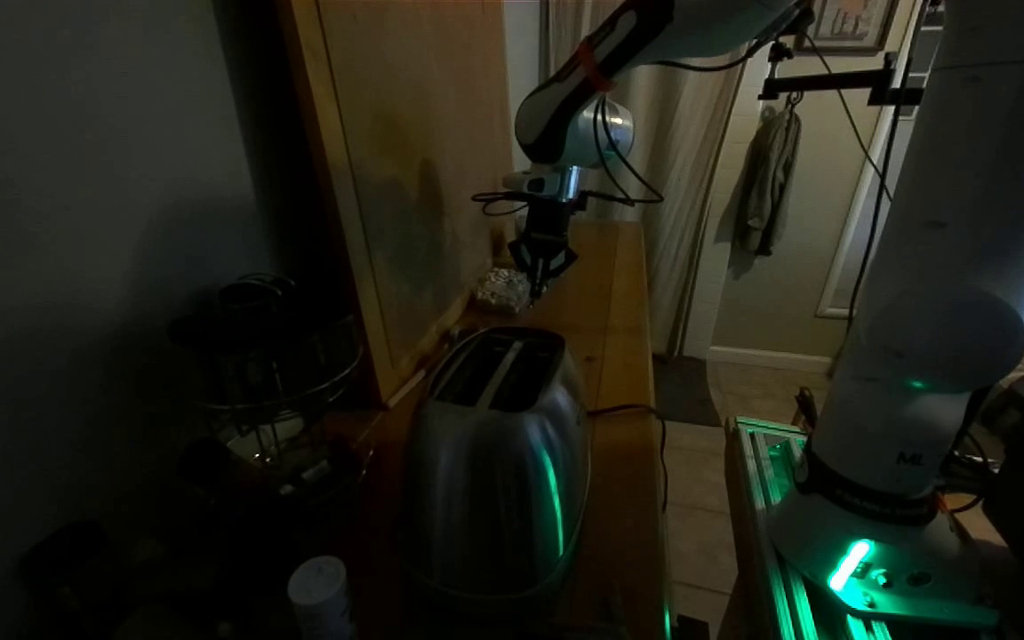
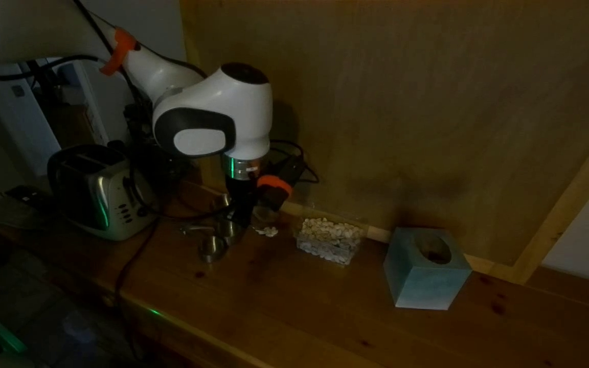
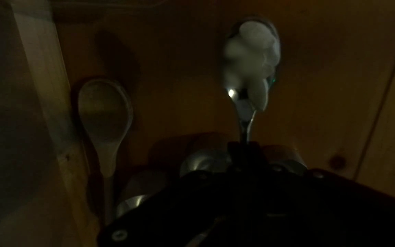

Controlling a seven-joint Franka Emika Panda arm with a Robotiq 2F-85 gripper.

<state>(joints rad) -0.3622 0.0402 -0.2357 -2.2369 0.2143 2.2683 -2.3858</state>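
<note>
Gripper (image 3: pixel 243 146) clamped on spoon (image 3: pixel 245 116) of white pieces (image 3: pixel 254 58), near metal cups (image 3: pixel 206 160), between wooden panel (image 2: pixel 427 117) and counter edge (image 2: pixel 197 334).

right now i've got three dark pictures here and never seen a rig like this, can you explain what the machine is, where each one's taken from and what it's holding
The machine is a robot arm, white and jointed, with jaws at its end. Both exterior views are taken from outside it, from different places; the wrist view is taken from the arm's own wrist, looking past the jaws. Those jaws are closed on a metal spoon, whose bowl carries flat white pieces. On the wooden counter are a toaster, small metal cups, a clear container of similar pieces and a pale blue box with an opening on top. The wrist view also shows a wooden spoon. The light is dim, so I cannot say what the pieces are.
</note>
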